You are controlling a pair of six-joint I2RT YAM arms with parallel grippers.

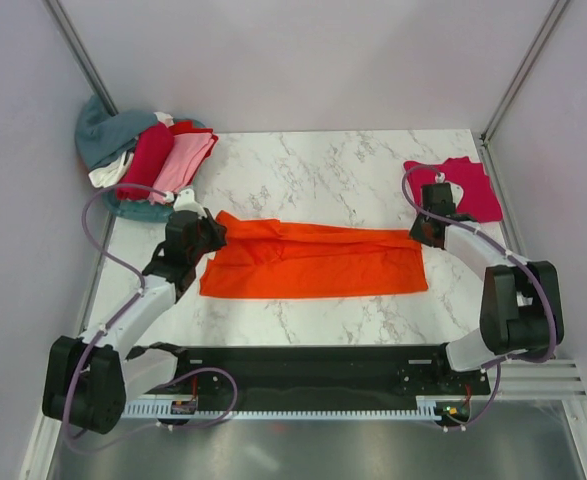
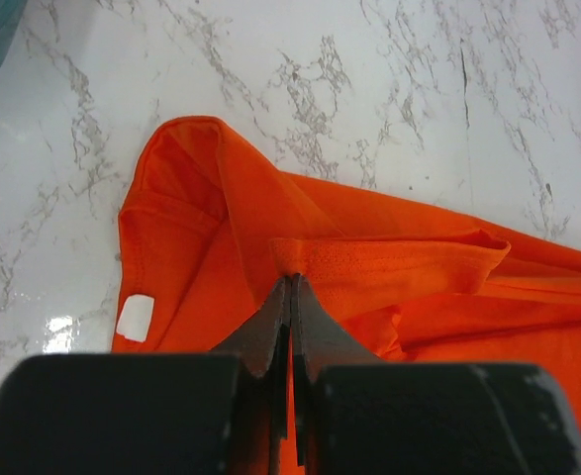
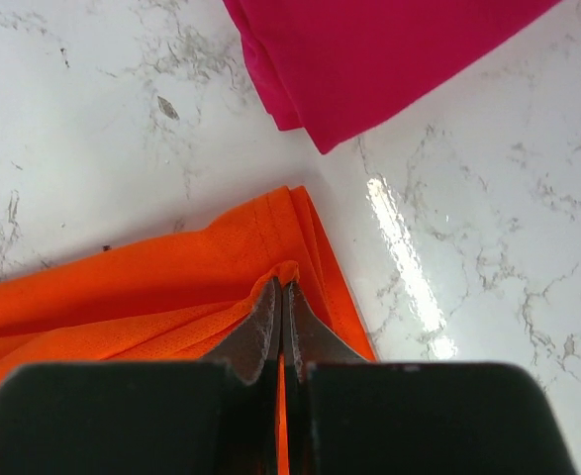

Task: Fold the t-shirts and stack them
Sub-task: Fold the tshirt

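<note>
Your left gripper (image 2: pixel 290 281) is pinched tight on a fold of the orange t-shirt (image 1: pixel 313 262), at the shirt's 9 o'clock end. Your right gripper (image 3: pixel 281 285) is pinched tight on the 3 o'clock end. Both arms reach low over the counter (image 1: pixel 323 175), elbows bent. The shirt lies long and flat in the middle. The pink-red t-shirt (image 1: pixel 461 188) lies at 2 o'clock, maybe folded. A pile of t-shirts (image 1: pixel 148 160) sits at 10 o'clock.
</note>
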